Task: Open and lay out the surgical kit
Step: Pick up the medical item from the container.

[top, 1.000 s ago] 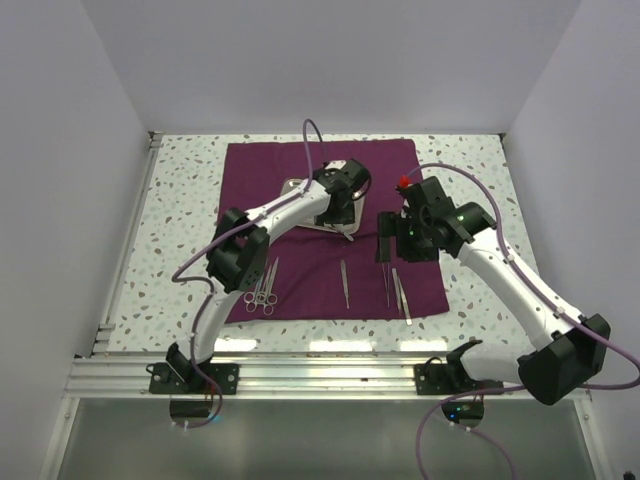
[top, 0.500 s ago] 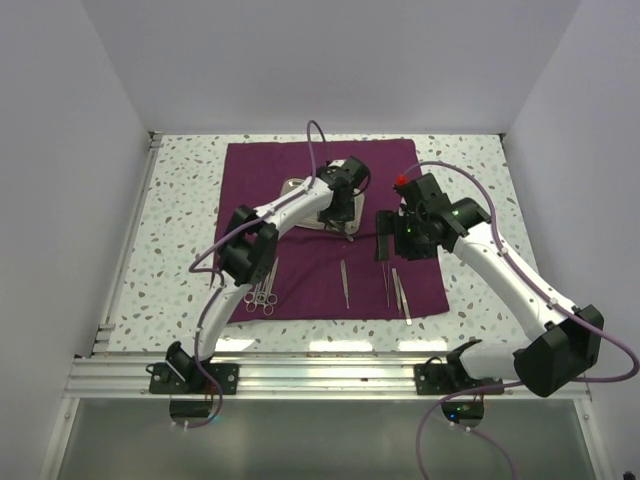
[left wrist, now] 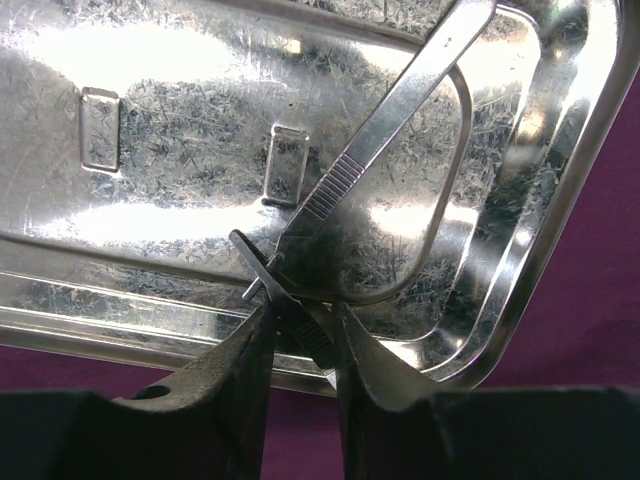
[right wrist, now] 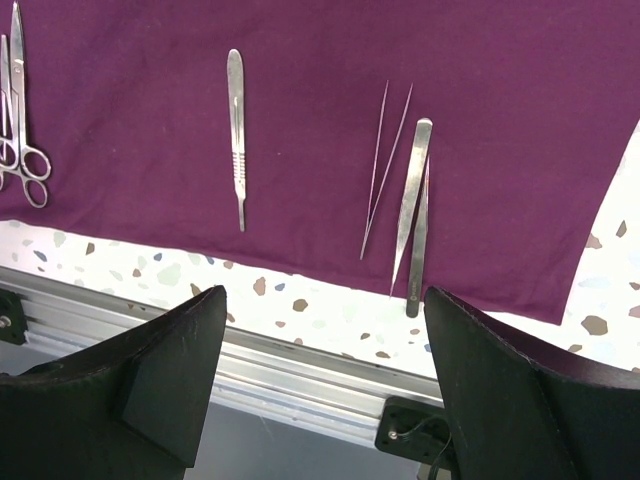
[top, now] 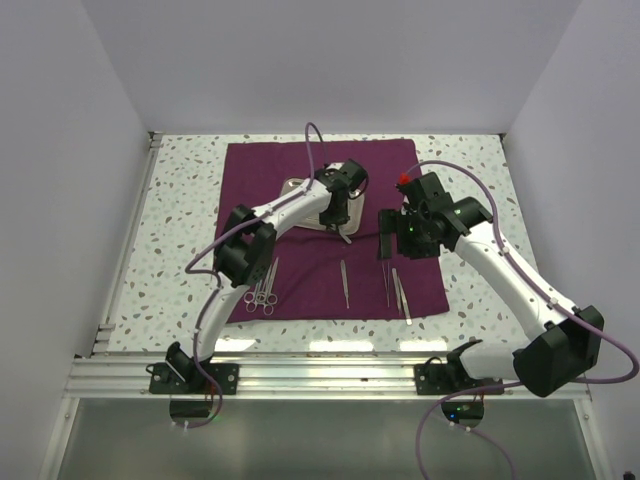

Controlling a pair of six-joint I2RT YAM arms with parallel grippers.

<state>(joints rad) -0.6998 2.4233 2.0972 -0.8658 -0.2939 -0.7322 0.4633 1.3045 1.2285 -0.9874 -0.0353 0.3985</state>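
The dark purple cloth (top: 300,170) lies spread flat, with the shiny steel tray (top: 298,190) on its far half. At the tray's near right corner my left gripper (top: 338,222) points down. In the left wrist view its jaws (left wrist: 300,325) stand narrow, closing around the ribbed part of a flat dark handle (left wrist: 380,140) that crosses the tray's near rim. My right gripper (top: 385,245) hovers open above the cloth's right side (right wrist: 322,295), holding nothing. Laid out on the cloth are ring-handled scissors (top: 260,290), another flat handle (right wrist: 236,140) and two tweezers (right wrist: 412,200).
The speckled table top (top: 180,220) surrounds the cloth. An aluminium rail (top: 330,372) runs along the near edge with both arm bases on it. White walls close in the left, back and right sides.
The left jaws have narrowed around the dark handle at the tray's corner, and the left wrist shifted slightly. The right arm has barely moved and stays open.
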